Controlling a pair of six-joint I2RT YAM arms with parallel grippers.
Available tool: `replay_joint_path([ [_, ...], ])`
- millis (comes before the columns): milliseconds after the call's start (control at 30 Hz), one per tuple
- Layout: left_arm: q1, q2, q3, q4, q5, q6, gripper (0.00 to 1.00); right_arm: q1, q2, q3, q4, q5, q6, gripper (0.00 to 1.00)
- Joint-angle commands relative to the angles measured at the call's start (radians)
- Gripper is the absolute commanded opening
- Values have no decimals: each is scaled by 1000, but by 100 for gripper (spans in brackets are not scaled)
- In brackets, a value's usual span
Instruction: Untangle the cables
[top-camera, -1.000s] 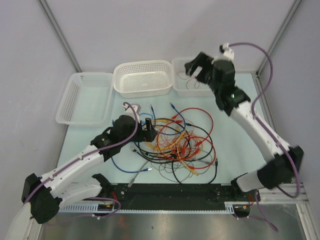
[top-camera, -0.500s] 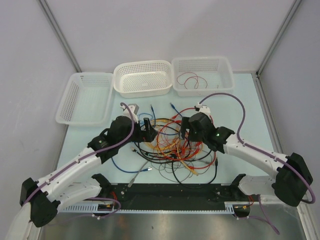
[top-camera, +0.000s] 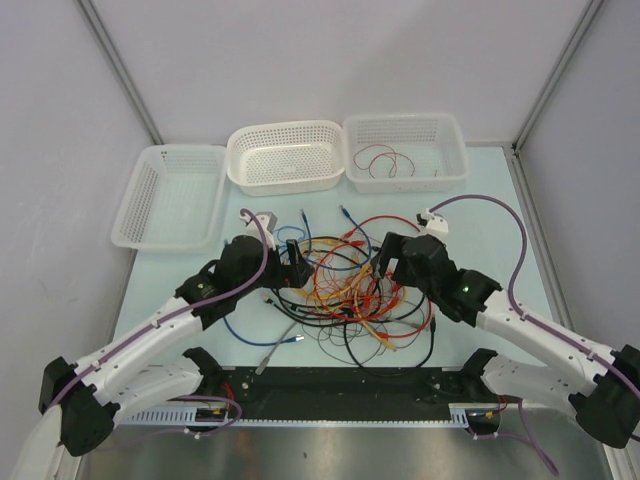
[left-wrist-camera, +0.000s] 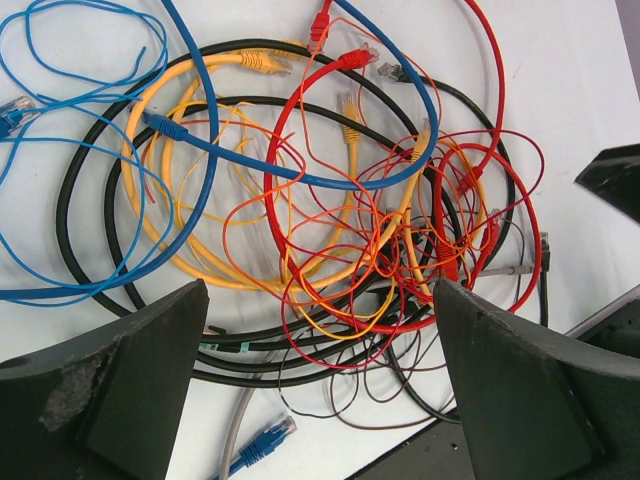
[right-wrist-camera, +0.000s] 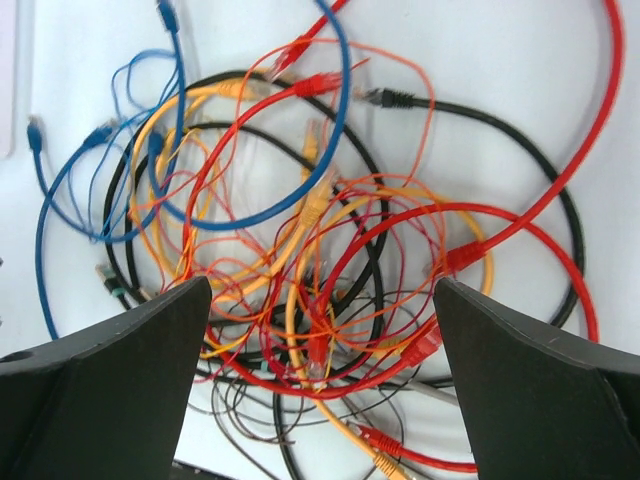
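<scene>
A tangle of red, orange-yellow, blue, black and grey cables (top-camera: 355, 290) lies on the table between both arms. It fills the left wrist view (left-wrist-camera: 330, 200) and the right wrist view (right-wrist-camera: 320, 250). My left gripper (top-camera: 296, 264) is open and empty at the pile's left edge. My right gripper (top-camera: 388, 262) is open and empty above the pile's right part. One thin red cable (top-camera: 385, 160) lies in the right basket (top-camera: 452, 140).
Three white baskets stand at the back: left (top-camera: 140, 195), middle (top-camera: 285, 178) and right. A blue plug (left-wrist-camera: 262, 440) and a grey cable end lie near the table's black front rail (top-camera: 340, 385).
My right arm has come down from over the right basket, leaving the thin red cable there, to above the pile's right side. The left arm has hardly moved.
</scene>
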Motion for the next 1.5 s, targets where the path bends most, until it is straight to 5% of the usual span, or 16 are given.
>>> replay_joint_path([
  [0,-3,-9,-12,34,16,-21,100,-54,10,-35,9,-39,27,97],
  [333,-3,-18,-27,36,30,-33,100,-92,158,-64,242,-209,24,86],
  [400,-3,-21,-32,33,30,-33,100,-118,192,-62,271,-242,21,66],
  [433,-3,-23,-30,31,28,-33,100,-123,200,-62,297,-251,16,47],
  [467,-3,-24,-30,28,28,-33,100,-127,203,-62,310,-259,11,5],
  [500,-3,-26,-29,25,22,-32,100,-134,201,-52,311,-259,10,0],
  [700,-3,-43,-3,4,1,-12,100,-118,27,45,206,-227,-56,0],
  [933,-3,-31,45,8,-15,23,100,-35,-137,410,54,-171,-202,0],
  [1267,-3,-20,117,39,-25,53,100,-12,-1,991,-153,-259,-283,0],
  [1467,-3,-25,125,109,2,45,100,-14,37,1062,-184,-243,-305,0],
])
